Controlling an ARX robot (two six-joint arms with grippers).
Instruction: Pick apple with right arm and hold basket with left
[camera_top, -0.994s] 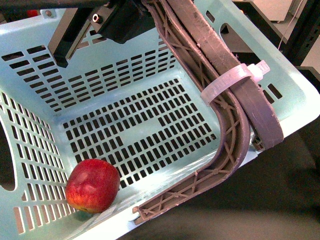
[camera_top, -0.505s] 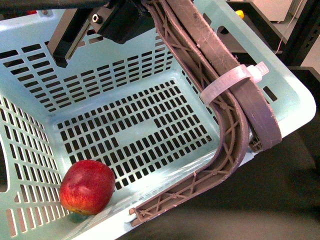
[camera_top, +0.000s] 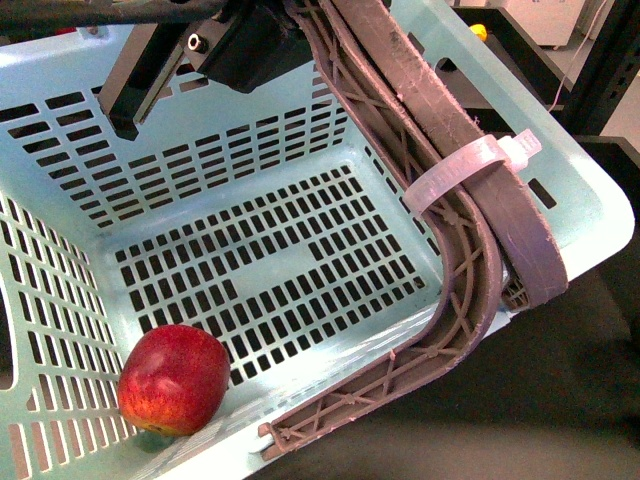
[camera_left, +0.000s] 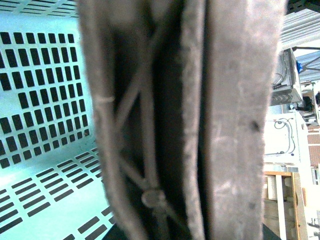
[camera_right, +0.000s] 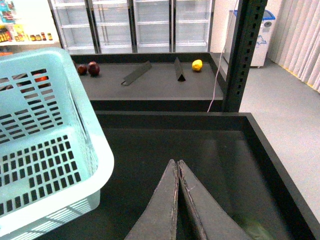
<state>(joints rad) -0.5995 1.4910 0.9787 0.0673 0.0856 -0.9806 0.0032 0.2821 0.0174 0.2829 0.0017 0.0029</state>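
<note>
Front view: the basket (camera_top: 585, 195) seems hung tilted by its handles (camera_top: 470, 230) near the left gripper (camera_top: 215, 45), so the apple (camera_top: 172, 380) is lodged in its low near corner. Left wrist view: handles fill the middle, and whether those jaws are clamped cannot be told. Right wrist view: the right gripper (camera_right: 176, 164) is shown with jaws pressed together, empty, outside the basket; the apple is unseen there.

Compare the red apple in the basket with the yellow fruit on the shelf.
The apple is red with yellowish patches; the yellow fruit is plain yellow. The apple lies in a bottom corner of the basket, against its slotted walls; the yellow fruit sits outside it on the dark shelf. Both are roundish fruit.
</note>
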